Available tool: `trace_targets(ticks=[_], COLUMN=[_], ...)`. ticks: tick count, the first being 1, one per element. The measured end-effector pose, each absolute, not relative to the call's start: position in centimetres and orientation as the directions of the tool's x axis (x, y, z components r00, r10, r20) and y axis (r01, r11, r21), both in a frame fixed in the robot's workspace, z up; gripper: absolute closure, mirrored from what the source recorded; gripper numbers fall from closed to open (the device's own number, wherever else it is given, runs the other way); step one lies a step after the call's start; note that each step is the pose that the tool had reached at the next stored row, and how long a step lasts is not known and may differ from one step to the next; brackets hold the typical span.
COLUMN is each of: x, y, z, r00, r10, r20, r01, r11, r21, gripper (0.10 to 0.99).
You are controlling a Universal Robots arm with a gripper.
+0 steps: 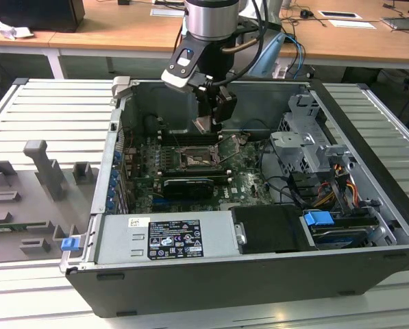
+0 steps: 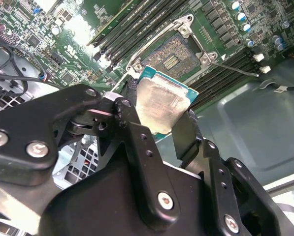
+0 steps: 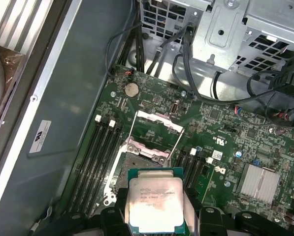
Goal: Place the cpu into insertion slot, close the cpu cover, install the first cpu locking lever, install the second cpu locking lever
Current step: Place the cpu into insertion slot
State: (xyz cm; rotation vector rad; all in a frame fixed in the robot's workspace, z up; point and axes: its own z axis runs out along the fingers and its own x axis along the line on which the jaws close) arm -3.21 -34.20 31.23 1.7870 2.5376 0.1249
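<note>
currently nothing is seated: the fingers [image 2: 185,133] grip the cpu [image 3: 154,204] above the open insertion slot [image 2: 169,56], cpu cover [image 3: 159,117] unclosed.

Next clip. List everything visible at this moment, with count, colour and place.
cpu: one, silver on green, held above the insertion slot, not seated.
insertion slot: one, dark with silver rim, on the green board, empty.
cpu cover: one, silver, swung open.
memory slots: several, black, on both sides of the slot.
long card: one, black, between slot and power supply.
power supply: one, silver, inside the case at its near edge in the exterior view.
drive cage: one, silver, the exterior view's right.
computer case: one, black, open, on the table.
table: one, grey, slatted.
fixtures: several, grey, the exterior view's left.
gripper: one, black, shut on the cpu.
</note>
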Motion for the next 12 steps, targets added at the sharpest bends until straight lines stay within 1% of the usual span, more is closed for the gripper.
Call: trace_targets(ticks=[4,6,8,12], x=[-3.21,-3.21,-3.21,-3.21], y=[-34.20,-34.20,-34.20,-34.20], z=[31.15,31.11,31.05,30.95], r00=[-0.310,-0.279,-0.215,-0.180], r10=[0.951,0.960,0.976,0.983], r20=[0.017,0.017,0.017,0.017], r01=[0.948,0.957,0.973,0.980], r11=[0.307,0.276,0.213,0.178], r21=[0.086,0.086,0.086,0.086], gripper=[0.561,0.561,0.561,0.561])
